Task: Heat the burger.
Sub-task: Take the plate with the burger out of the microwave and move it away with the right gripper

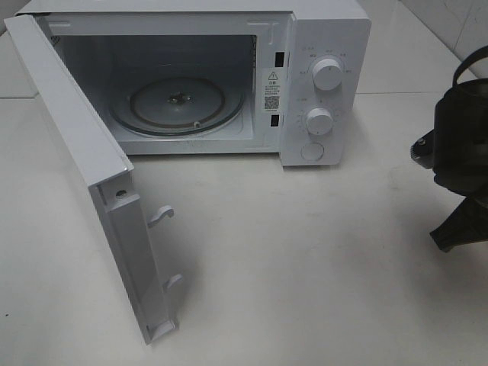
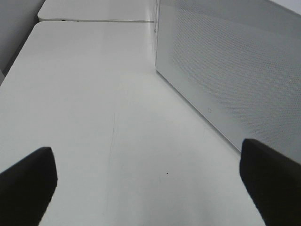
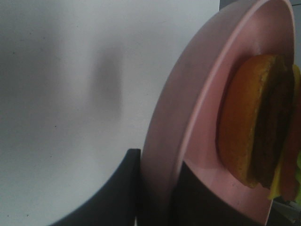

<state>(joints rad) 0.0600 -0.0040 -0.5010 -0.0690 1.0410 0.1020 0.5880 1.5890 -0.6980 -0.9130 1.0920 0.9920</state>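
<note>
On the white table (image 1: 305, 267), the microwave (image 1: 320, 46) stands with its door (image 1: 84, 175) swung wide and its glass turntable (image 1: 177, 103) bare. My left gripper (image 2: 150, 181) hovers over the tabletop just beside the door's perforated panel, its fingers (image 2: 28, 181) spread far apart and holding nothing. My right gripper (image 3: 155, 193) pinches the rim of the pink plate (image 3: 188, 117), one finger on each side of it. Resting on that plate is the burger (image 3: 256, 122), off at the right edge of the overhead view, well apart from the oven.
</note>
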